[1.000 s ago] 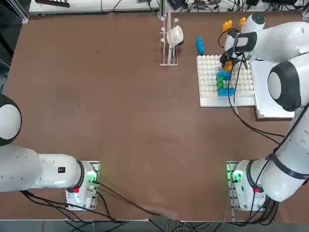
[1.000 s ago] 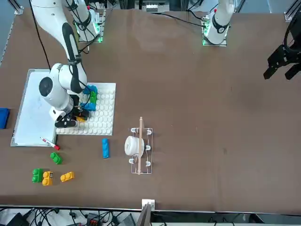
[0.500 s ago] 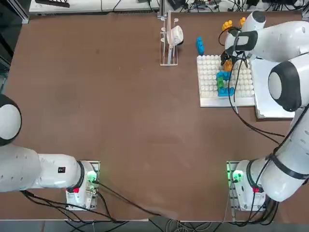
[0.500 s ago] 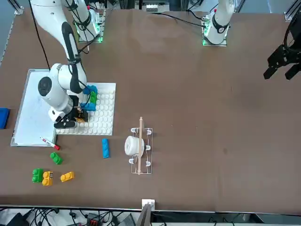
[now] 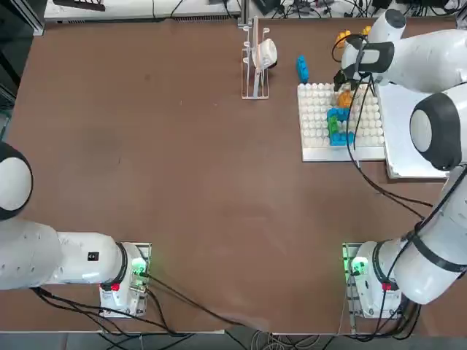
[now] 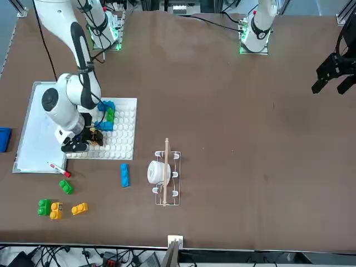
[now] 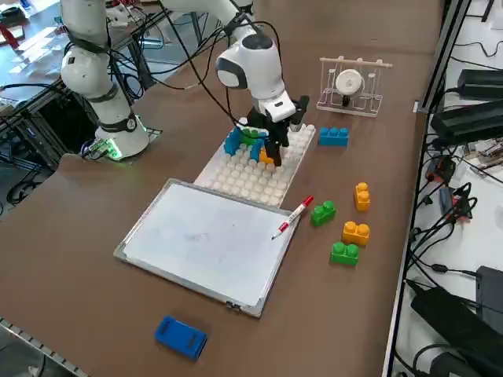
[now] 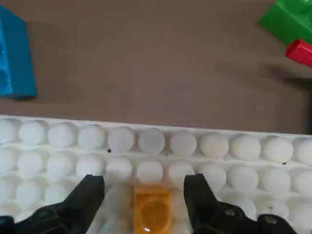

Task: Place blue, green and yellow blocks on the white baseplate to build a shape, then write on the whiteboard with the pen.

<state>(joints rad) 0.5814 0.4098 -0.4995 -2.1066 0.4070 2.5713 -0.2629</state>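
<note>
My right gripper [image 8: 143, 183] is open and hovers just over the far edge of the white baseplate [image 5: 314, 124]. A yellow block [image 8: 152, 208] sits on the studs between its fingers, untouched; it also shows as the yellow block [image 7: 267, 157] from the side. Next to it on the plate stand blue blocks [image 5: 337, 114] and a green block [image 5: 333, 127], stacked together. The whiteboard [image 7: 204, 239] lies beside the plate, with the pen [image 7: 293, 217] at its corner. From above, the gripper [image 5: 343, 82] is by the plate's far right corner.
Loose blocks lie beyond the plate: a blue block [image 7: 333, 136], green blocks [image 7: 323, 212] [image 7: 343, 253] and yellow blocks [image 7: 362, 195] [image 7: 355, 232]. A wire rack [image 6: 165, 173] with a white object stands left of the plate. A blue pad [image 7: 181, 336] lies past the whiteboard.
The right gripper has lifted off the yellow block and drawn back toward the plate's far edge. The block stays on the studs.
</note>
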